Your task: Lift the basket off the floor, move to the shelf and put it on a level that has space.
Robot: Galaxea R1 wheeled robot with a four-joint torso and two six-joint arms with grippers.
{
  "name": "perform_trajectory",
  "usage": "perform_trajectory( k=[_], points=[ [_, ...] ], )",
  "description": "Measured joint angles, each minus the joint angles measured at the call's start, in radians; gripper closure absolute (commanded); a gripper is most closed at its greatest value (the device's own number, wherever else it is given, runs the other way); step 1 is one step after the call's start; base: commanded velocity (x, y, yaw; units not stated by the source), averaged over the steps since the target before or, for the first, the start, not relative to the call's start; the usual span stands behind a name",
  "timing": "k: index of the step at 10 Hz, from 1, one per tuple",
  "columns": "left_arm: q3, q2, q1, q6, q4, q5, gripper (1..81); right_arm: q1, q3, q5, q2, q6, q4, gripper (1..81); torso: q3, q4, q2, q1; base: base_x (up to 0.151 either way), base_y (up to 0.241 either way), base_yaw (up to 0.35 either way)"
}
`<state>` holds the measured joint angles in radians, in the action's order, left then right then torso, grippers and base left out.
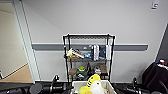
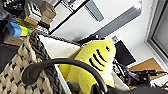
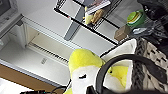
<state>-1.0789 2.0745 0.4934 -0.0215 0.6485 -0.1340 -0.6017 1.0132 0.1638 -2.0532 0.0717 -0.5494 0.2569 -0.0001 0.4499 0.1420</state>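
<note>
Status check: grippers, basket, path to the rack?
Cream woven basket up, facing black wire rack. Yellow plush toy inside. Top tier bare. Grippers' fingers unreadable.

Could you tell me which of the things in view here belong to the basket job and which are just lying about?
Part of the job:
- basket, raised in front of the robot
- shelf, straight ahead by the wall
- top level, bare wire

Just lying about:
- yellow plush toy riding in the basket
- books on the second tier
- green toy lower down
</note>
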Motion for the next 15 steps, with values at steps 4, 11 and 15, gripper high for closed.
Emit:
perform_trajectory(
  k=[4,11,15],
  points=[
    [0.000,0.000,0.000,0.000,0.000,0.002,81.1,0.000,0.000,0.001,-0.001,0.000,0.000,81.1,0.000,0.000,0.000,0.000,0.132,0.000,0.000],
    [0.000,0.000,0.000,0.000,0.000,0.003,81.1,-0.004,0.000,0.000,-0.001,0.000,0.000,81.1,0.000,0.000,0.000,0.000,0.132,-0.070,0.000],
    [0.001,0.000,0.000,0.000,0.000,0.002,81.1,-0.005,0.000,0.002,0.000,0.000,0.000,81.1,0.000,0.000,0.000,0.001,0.126,0.000,0.000]
  ],
)
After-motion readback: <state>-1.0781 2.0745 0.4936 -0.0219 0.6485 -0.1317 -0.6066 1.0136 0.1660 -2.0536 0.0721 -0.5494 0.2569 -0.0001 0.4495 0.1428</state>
